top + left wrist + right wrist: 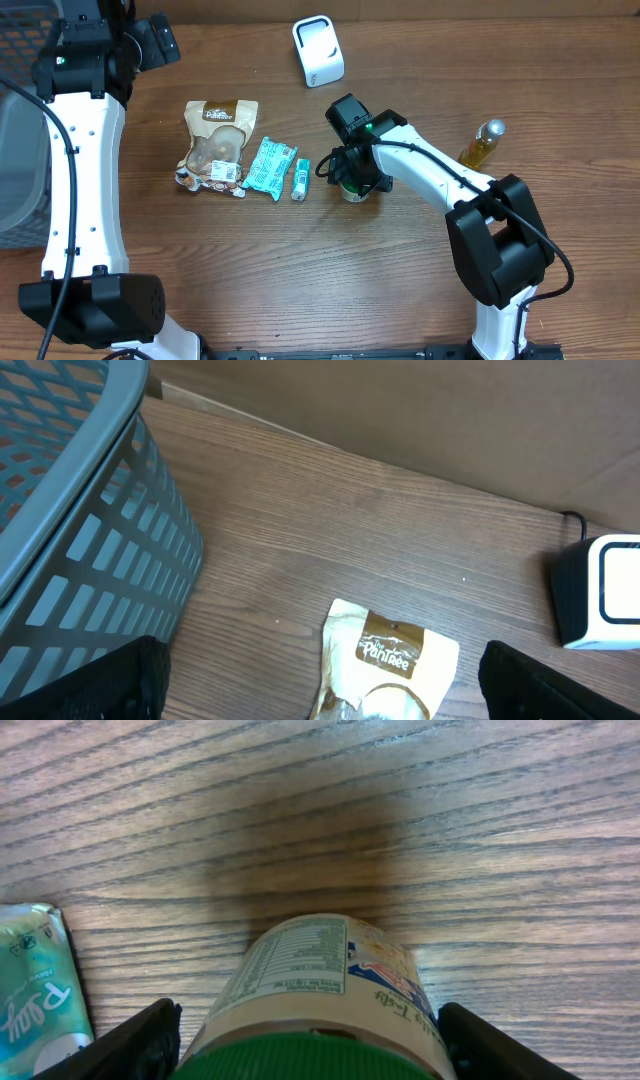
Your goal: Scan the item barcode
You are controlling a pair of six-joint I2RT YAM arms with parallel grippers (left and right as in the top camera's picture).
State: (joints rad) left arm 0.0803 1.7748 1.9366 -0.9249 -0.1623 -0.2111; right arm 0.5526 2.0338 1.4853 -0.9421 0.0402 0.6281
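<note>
A jar with a green lid and a printed label (310,970) stands between the fingers of my right gripper (305,1040), which press against its two sides. From overhead, only a bit of the jar (352,192) shows under the right gripper (352,178) at the table's middle. The white barcode scanner (318,50) stands at the back, and its side shows in the left wrist view (600,590). My left gripper (320,695) hangs open above the table's back left (158,42), holding nothing.
A brown and cream snack bag (215,140) (385,670), a teal packet (270,165) (30,980) and a small tube (300,178) lie left of the jar. A yellow oil bottle (482,142) stands to the right. A grey mesh basket (20,150) (70,510) is at far left.
</note>
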